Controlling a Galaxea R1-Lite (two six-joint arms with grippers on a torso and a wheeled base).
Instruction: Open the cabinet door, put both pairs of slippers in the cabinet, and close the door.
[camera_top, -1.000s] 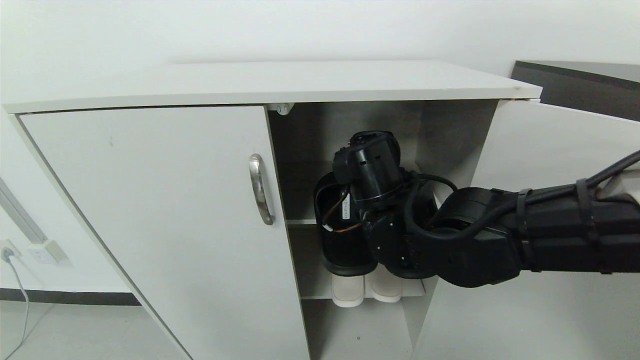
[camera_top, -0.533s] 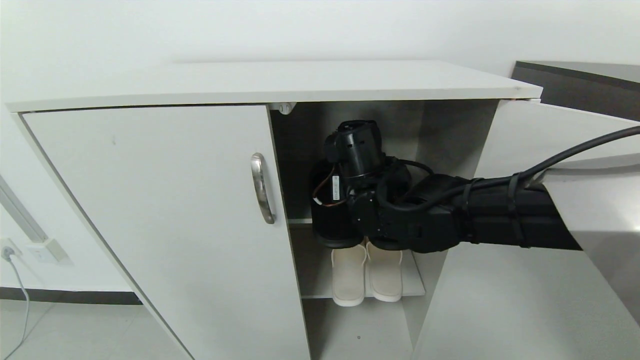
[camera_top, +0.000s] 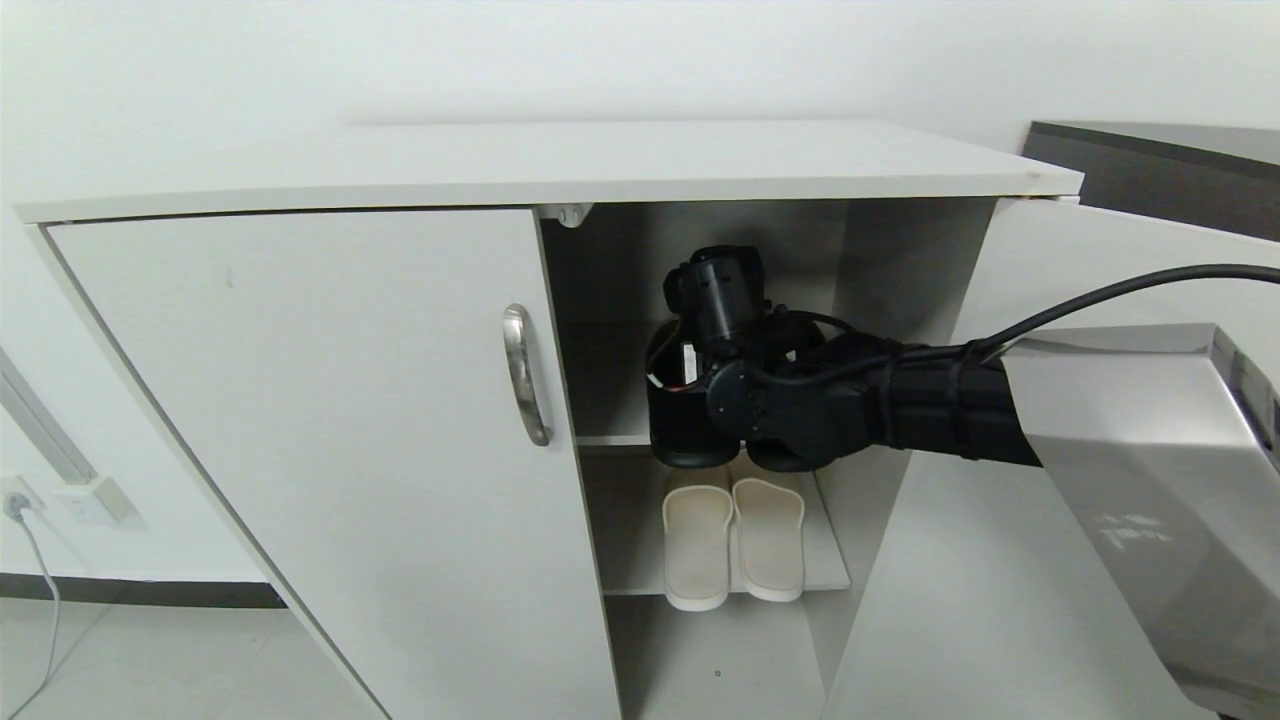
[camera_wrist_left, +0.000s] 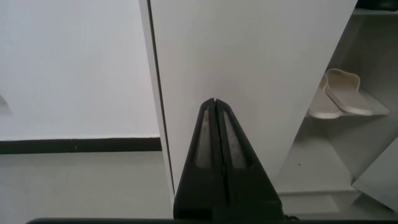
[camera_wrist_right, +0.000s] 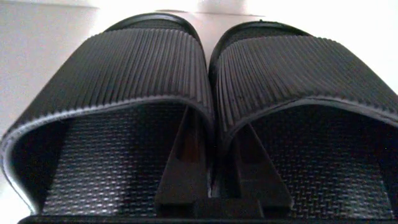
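**Q:** What is the state of the right claw?
**A:** The right claw (camera_wrist_right: 214, 152) is clamped on the black slippers (camera_wrist_right: 205, 81). One of its fingers (camera_wrist_right: 183, 149) sits inside each slipper. The two adjoining side walls are pinched together between them.

**Q:** What is the arm's pose?
**A:** The right arm (camera_top: 900, 410) runs roughly level from the right into the open half of the cabinet (camera_top: 560, 165). Its wrist is inside the upper compartment. The black slippers (camera_top: 685, 445) hang below the wrist, with their near ends at the front edge of the upper shelf (camera_top: 600, 440). The wrist hides their soles, so contact with that shelf cannot be confirmed.

**Q:** And the other arm?
**A:** The left claw (camera_wrist_left: 214, 124) has its fingers pressed together and holds nothing. It faces the outer face of the left door (camera_wrist_left: 249, 56).

**Q:** What are the surroundings and obstructions?
**A:**
- The white slippers (camera_top: 733, 540) lie side by side on the lower shelf (camera_top: 830, 575), directly beneath the black pair and apart from it.
- The left door (camera_top: 300, 420) is shut and covers that half of the cabinet. Its metal handle (camera_top: 522, 375) is just beside the opening.
- The right door (camera_top: 950, 600) is swung wide open, and the arm crosses in front of it.
- A wall socket (camera_top: 90, 503) is fixed low on the wall, to the left of the cabinet.
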